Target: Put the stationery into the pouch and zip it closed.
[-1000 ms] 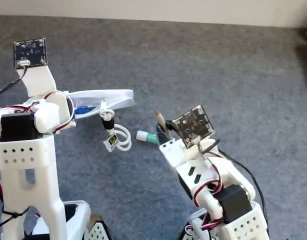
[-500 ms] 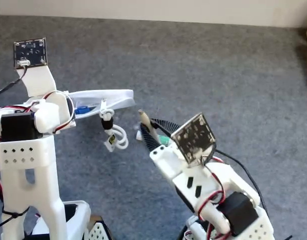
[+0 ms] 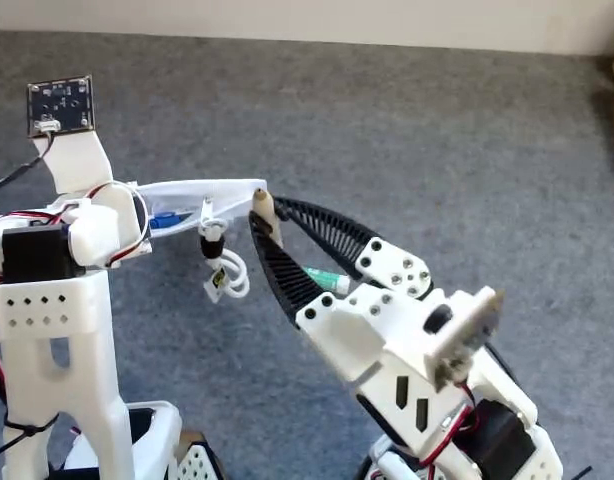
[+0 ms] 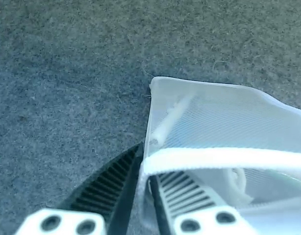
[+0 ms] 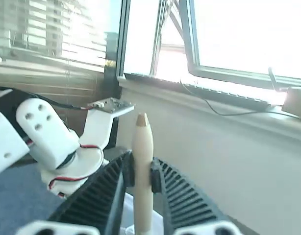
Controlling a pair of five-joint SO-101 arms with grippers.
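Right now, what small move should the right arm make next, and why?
Probably ease the pencil toward the pouch opening. The right gripper is shut on the pencil, whose tip sits just at the pouch's end, and the left gripper grips the pouch.

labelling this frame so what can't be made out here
High view: pouch contents; the left arm covers one end, and the blue item inside is too small to name.
High view: green-and-white item, partly under the right gripper.
Right wrist view: pencil lower end, cut by the frame edge.
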